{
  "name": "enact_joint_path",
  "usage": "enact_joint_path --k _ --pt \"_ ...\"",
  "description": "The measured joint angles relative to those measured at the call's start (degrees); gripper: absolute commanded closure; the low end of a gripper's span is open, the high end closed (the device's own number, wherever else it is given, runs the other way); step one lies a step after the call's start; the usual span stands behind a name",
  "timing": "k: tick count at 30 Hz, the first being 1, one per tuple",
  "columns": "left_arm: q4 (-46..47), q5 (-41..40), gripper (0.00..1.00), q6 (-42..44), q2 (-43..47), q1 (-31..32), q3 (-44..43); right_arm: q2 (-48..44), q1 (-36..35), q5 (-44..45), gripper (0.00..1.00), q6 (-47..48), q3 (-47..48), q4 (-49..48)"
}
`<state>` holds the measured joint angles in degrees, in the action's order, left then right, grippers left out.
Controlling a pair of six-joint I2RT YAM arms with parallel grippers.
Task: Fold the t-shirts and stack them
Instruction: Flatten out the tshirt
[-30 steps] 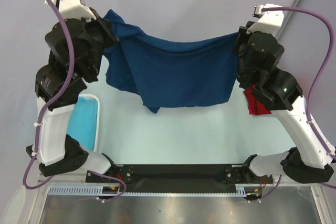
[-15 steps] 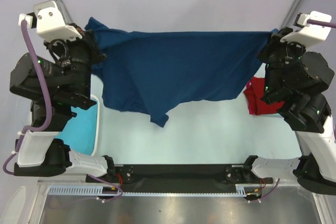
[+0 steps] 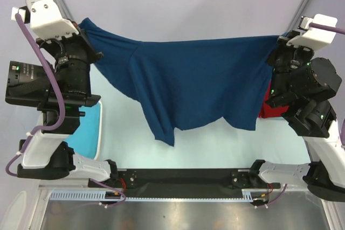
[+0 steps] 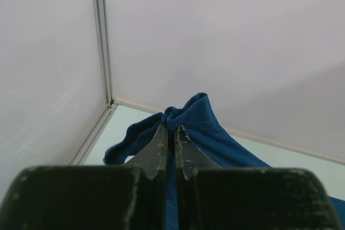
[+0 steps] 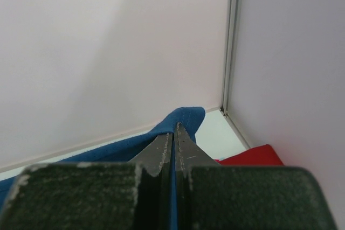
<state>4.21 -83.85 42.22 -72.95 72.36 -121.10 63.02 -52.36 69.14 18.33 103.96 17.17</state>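
While both arms are raised over the table (image 3: pixel 194 152), I see the navy blue t-shirt (image 3: pixel 199 79) strung between them like washing on a line. My left gripper (image 4: pixel 171 129) is clamped tight on a bunched bit of the shirt's upper edge, over the table's far left corner. The wrist view shows its jaws pinched together with blue cloth poking out past the tips. My right gripper (image 5: pixel 175 132) is clenched on the other end of that edge, toward the far right corner, its jaws closed on a thin fold of the same cloth. Between the two grips the top edge runs nearly taut. The rest hangs unevenly, with one long point drooping left of centre; I cannot tell whether that point touches the table. A red t-shirt (image 3: pixel 268 110) lies at the right edge, mostly hidden behind the right arm and the hanging shirt. A white basket, turquoise inside, stands at the left edge, beside the left arm.
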Motion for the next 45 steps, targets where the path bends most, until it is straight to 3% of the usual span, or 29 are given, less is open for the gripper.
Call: enact_joint_path --k 11,18,25,34,45 --pt "9.4 1.0 1.00 9.1 -3.2 0.0 -4.1 1.5 -1.3 0.6 1.00 7.6 -1.4 -9.5" --pt "9.0 3.0 1.00 7.6 -4.0 -4.6 -2.4 3.4 -0.1 -0.1 1.00 8.7 -3.9 -13.2" --pt "-3.5 6.5 1.00 -4.2 -5.9 -12.3 -2.4 9.2 2.3 -1.9 1.00 6.3 -4.7 -13.3" --pt "-23.9 15.8 1.00 -25.8 -11.5 -22.6 -8.2 18.2 9.6 -7.0 1.00 -6.9 3.5 -2.3" --pt "-41.6 39.5 1.00 -48.5 -19.6 -41.6 -10.5 27.8 21.4 -18.4 1.00 -23.5 14.7 11.3"
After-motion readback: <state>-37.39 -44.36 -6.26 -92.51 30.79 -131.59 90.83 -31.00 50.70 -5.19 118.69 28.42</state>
